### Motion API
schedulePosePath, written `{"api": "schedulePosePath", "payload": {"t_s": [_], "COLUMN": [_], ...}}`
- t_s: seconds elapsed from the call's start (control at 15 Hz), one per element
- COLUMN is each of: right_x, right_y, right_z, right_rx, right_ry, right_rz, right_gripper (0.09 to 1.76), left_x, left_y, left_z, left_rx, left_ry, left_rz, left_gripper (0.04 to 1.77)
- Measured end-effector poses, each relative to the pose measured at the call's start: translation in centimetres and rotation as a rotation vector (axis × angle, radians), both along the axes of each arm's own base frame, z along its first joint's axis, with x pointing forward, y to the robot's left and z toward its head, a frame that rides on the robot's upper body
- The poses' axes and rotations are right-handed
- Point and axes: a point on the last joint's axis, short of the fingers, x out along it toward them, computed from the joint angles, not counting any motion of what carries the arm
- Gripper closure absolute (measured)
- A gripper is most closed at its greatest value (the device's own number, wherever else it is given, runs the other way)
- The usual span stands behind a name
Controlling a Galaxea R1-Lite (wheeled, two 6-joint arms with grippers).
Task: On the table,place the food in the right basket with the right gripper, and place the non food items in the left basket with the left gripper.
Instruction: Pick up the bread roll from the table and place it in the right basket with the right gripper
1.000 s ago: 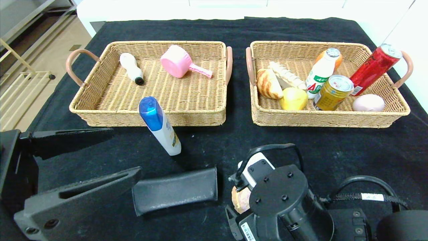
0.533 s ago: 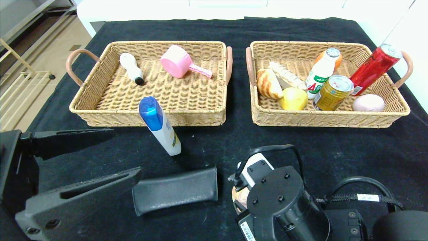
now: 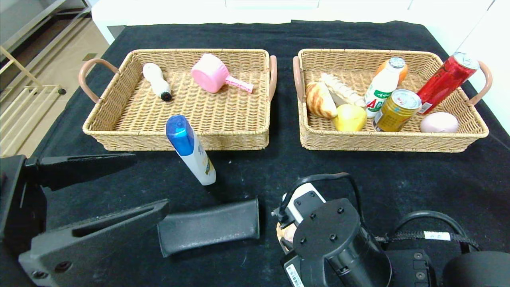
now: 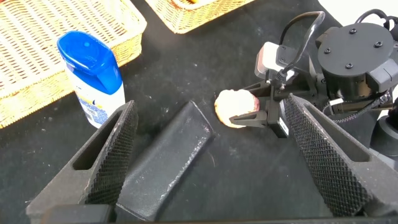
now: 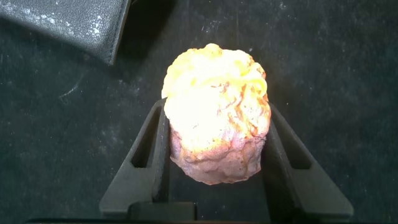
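A pale brown muffin [image 5: 216, 121] lies on the black table near the front; it peeks out under my right wrist in the head view [image 3: 284, 234]. My right gripper [image 5: 216, 111] has both fingers pressed against the muffin's sides. A black case [image 3: 209, 225] lies just left of it, and a white bottle with a blue cap [image 3: 190, 149] stands in front of the left basket [image 3: 175, 139]. My left gripper [image 3: 150, 181] is open at the near left, over the case's left end [image 4: 165, 158]. The right basket [image 3: 390, 143] sits at the back right.
The left basket holds a white bottle [image 3: 156, 81] and a pink scoop [image 3: 213, 77]. The right basket holds bread [image 3: 320, 100], a yellow fruit [image 3: 350, 117], a gold can [image 3: 397, 110], a red can [image 3: 446, 81], a drink bottle [image 3: 382, 87] and a pink egg shape [image 3: 438, 122].
My right wrist has shifted slightly over the muffin, which now shows less in the head view. The left arm, bottle and case have not moved.
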Motion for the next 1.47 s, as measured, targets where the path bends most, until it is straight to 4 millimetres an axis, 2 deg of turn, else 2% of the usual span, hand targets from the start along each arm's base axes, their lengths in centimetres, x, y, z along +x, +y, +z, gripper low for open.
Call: {"api": "schedulePosePath", "payload": {"t_s": [0.6, 1.07, 1.47], "right_x": [0.0, 0.0, 2.3], "right_y": [-0.3, -1.9, -4.5], "right_z": [0.6, 5.1, 9.5], "right_rx": [0.014, 0.135, 0.23], "right_ry": [-0.004, -0.081, -0.188], "right_rz": [-0.002, -0.025, -0.119], "right_gripper": [0.98, 1.01, 1.03], "left_x": [0.0, 0.0, 0.1], "left_y": [0.0, 0.0, -0.1], "left_z": [0.1, 0.1, -0.1], "left_rx": [-0.002, -0.003, 0.003], "left_ry": [-0.005, -0.005, 0.002], "left_rz": [0.0, 0.001, -0.001], "left_gripper": [0.09, 0.09, 0.09]}}
